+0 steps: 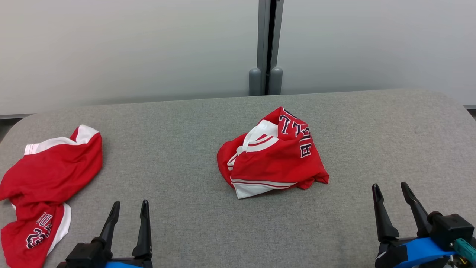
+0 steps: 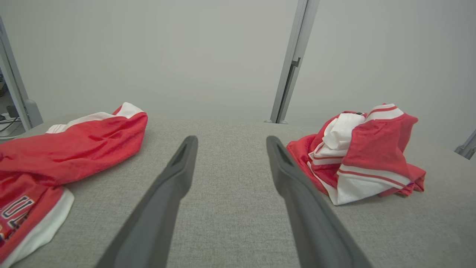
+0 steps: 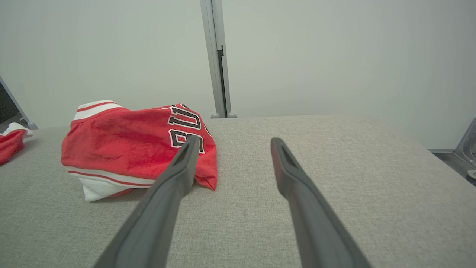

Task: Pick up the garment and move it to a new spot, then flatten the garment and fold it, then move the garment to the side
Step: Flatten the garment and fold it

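Both my jaws stand wide open, empty, short of the heaped garment [image 1: 273,152] awaiting pickup. A second garment [image 1: 48,175] lies leftward.

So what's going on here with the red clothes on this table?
Nothing is being handled yet. A crumpled red and white jersey lies bunched up in the middle of the grey padded table, and a second red garment lies near the table's left end. The robot's left pincer and right pincer are both open on the near side, touching neither piece. Picking up, flattening and folding have not begun.
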`<state>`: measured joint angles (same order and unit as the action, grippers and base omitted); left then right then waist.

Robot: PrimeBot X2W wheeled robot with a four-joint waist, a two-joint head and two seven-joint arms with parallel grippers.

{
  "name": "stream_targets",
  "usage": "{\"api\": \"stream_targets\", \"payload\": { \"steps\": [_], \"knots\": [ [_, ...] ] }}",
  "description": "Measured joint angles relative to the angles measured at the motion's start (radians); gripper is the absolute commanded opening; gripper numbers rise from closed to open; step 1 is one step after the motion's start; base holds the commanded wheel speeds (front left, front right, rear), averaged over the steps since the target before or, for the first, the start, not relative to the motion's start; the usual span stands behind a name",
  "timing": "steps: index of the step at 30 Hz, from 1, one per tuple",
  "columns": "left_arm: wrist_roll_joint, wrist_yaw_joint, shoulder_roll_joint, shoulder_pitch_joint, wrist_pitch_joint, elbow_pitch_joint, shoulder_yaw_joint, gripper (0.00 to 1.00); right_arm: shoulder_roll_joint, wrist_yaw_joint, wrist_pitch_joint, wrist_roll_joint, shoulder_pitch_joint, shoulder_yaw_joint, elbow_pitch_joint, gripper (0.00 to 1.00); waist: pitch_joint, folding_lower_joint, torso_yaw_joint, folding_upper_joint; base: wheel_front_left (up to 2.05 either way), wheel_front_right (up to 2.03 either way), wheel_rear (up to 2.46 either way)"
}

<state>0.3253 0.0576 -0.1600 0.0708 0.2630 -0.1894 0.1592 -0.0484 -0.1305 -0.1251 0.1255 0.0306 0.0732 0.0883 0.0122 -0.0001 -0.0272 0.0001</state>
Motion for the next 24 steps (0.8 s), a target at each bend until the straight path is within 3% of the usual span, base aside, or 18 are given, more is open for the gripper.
{"api": "stream_targets", "payload": {
  "steps": [19, 24],
  "knots": [
    [-0.017, 0.000, 0.007, -0.018, -0.002, 0.026, 0.005, 1.00, 0.000, 0.000, -0.009, 0.018, -0.005, -0.019, 0.009, 1.00, 0.010, 0.0000, -0.015, 0.0000, 0.00, 0.00, 0.00],
    [0.001, 0.025, 0.005, -0.100, -0.075, 0.017, 0.044, 1.00, 0.000, 0.000, -0.012, 0.025, -0.020, -0.036, 0.006, 1.00, 0.027, 0.0000, -0.036, -0.0001, 0.00, 0.00, 0.00]
  ]
}}
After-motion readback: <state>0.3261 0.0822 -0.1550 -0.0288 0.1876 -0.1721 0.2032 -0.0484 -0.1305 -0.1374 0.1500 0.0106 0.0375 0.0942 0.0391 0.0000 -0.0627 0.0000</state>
